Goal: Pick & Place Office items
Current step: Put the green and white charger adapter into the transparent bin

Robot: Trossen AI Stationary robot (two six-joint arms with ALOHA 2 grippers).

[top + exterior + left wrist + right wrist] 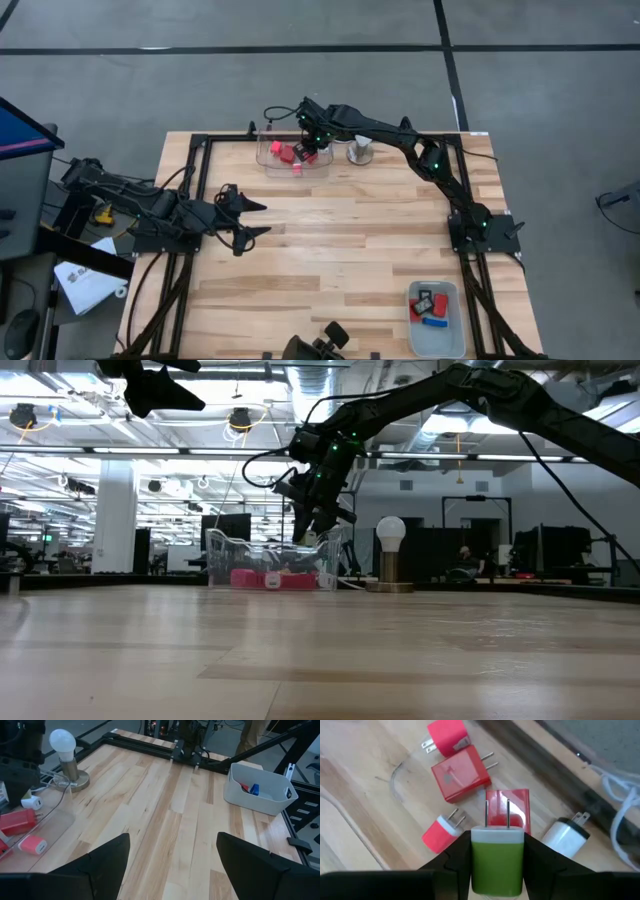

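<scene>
I see the right gripper [497, 862] clamped on a green plug adapter [497, 860], its two prongs pointing away from the wrist. In the high view that gripper [308, 140] sits at about twelve o'clock on the table [340, 250], above the clear bin [293, 160]. The low view shows the same gripper [312, 530] just over the bin's [225, 555] rim. Under the green piece lie more office items: a pink plug [446, 736], a red block [459, 774], a pink-and-white plug [441, 834], another red block [507, 810] and a white plug [565, 836]. The white bulb lamp [360, 150] stands just beside the bin. The left gripper [255, 220] waits near nine o'clock, its fingers [107, 860] spread wide and holding nothing. A grey tray [436, 320] at five o'clock holds red, black and blue pieces.
</scene>
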